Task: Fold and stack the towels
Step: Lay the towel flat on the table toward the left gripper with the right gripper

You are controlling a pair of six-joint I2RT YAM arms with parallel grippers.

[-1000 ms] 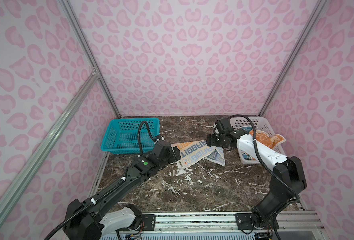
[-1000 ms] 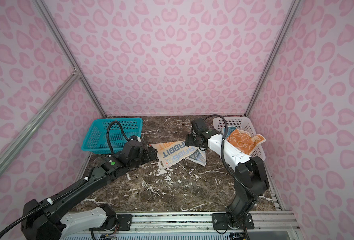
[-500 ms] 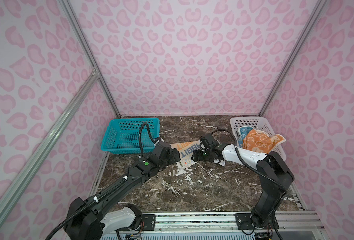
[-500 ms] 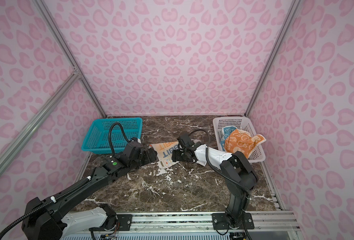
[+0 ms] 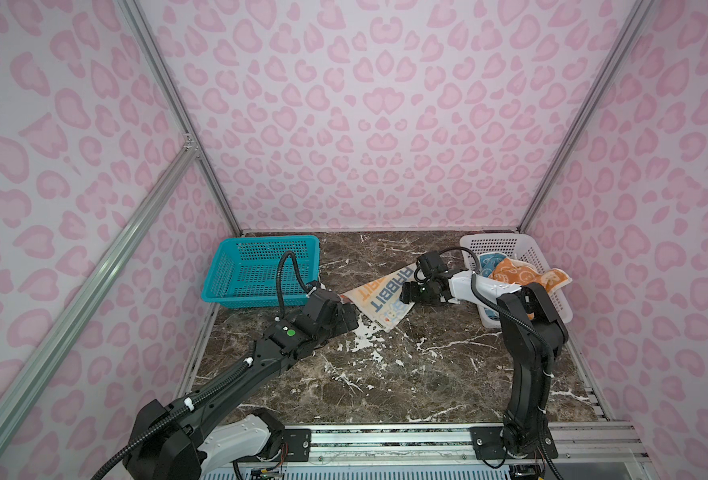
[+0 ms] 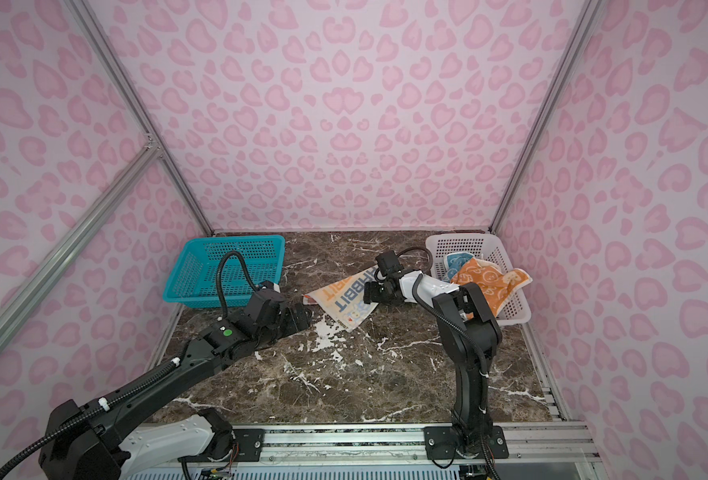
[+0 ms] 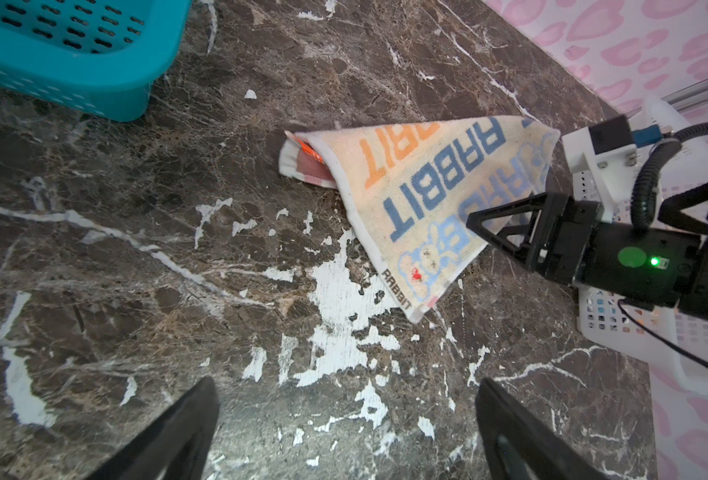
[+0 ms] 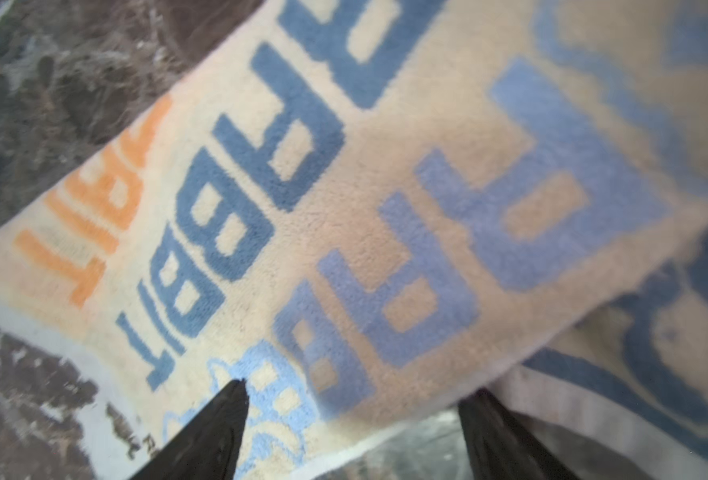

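1. My right gripper [image 5: 407,293] is low over the marble table [image 5: 385,374] with its jaws spread wide. They clamp nothing.
2. Between and under its fingertips [image 8: 223,419] lies the cream towel [image 5: 385,296], the one with "RABBIT" in blue and orange. In the right wrist view a doubled-over edge of it runs between the two fingertips, but whether they press on the cloth I cannot tell.
3. That cream towel lies doubled over on the table, stretching away from my right gripper toward my left one; the corner farthest from my right gripper is turned up, so the layer beneath shows.
4. My left gripper [image 7: 346,386] is higher over the table, its jaws as wide as they go and with only bare marble between them. The cream towel is just ahead of its fingertips – near, not touching.
5. Behind my right gripper, alongside that arm, stands the white basket [image 5: 489,240].
6. In it the orange towel [image 5: 518,276] lies crumpled, one end hanging over the rim on the side away from my right gripper, and the blue towel [image 5: 487,264] peeks out from under it, on the side nearer that gripper.
7. Beside my left gripper, on the side away from the cream towel, is the teal basket [image 5: 261,242].
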